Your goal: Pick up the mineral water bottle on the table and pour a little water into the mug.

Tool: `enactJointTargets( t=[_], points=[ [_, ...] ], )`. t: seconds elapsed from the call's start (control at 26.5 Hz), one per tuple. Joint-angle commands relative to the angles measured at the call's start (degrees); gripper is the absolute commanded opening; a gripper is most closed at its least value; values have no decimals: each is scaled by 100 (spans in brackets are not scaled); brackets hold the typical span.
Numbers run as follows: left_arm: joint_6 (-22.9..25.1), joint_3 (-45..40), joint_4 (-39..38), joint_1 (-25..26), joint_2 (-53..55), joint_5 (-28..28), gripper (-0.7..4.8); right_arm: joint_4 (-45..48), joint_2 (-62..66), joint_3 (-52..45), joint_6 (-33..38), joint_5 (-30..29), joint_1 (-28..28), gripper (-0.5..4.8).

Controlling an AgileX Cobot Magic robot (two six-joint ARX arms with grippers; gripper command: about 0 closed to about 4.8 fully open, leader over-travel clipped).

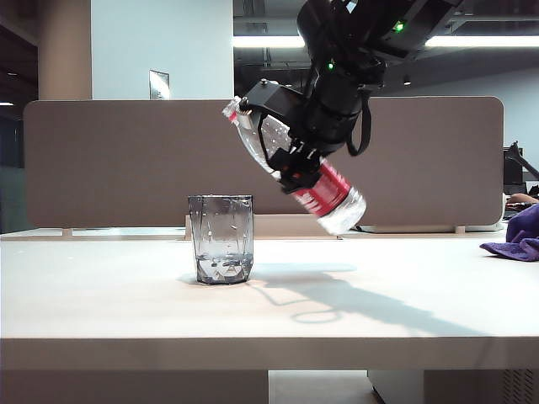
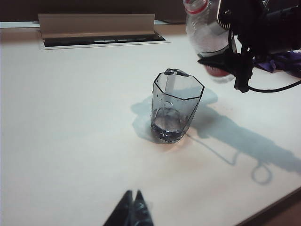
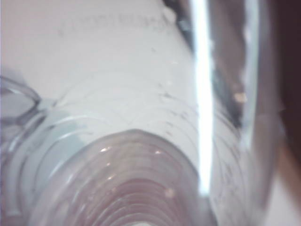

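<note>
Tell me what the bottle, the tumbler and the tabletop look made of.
Mineral water bottle, held tilted in the right claw: thin clear plastic by its ribbed wall, with a glossy red label. Mug: smoky transparent glass or hard plastic; faceted sides, cannot tell which. Table: smooth off-white laminate, probably; matte, with soft shadows. The left claw sits shut, away from all of them.

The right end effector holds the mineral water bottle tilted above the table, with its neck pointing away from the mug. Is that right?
Not quite. In the exterior view the right end effector holds the mineral water bottle tilted above the table, but its neck points up and toward the mug's side, not away. The rest stands.
</note>
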Motion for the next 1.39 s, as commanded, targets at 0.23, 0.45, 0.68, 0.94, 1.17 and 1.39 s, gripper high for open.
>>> enactJointTargets(
  t=[0.23, 0.45, 0.68, 0.94, 1.17, 1.39],
  points=[
    [13, 20, 76, -2, -2, 4, -4, 1871, -466, -1259, 2481, -730, -184, 274],
    [13, 20, 76, -2, -2, 2, -4, 4284, -992, -3051, 3888, -898, -411, 274],
    [13, 20, 76, -2, -2, 2, -4, 5014, -975, -3803, 4264, -890, -437, 274],
    [13, 20, 76, -2, -2, 2, -4, 4931, -855, -3803, 4253, -887, -437, 274],
    [13, 20, 76, -2, -2, 2, -4, 4905, -723, -3803, 4240, -890, -437, 274],
    [13, 20, 74, -2, -2, 4, -4, 4903, -723, -3803, 4234, -894, -435, 363]
  ],
)
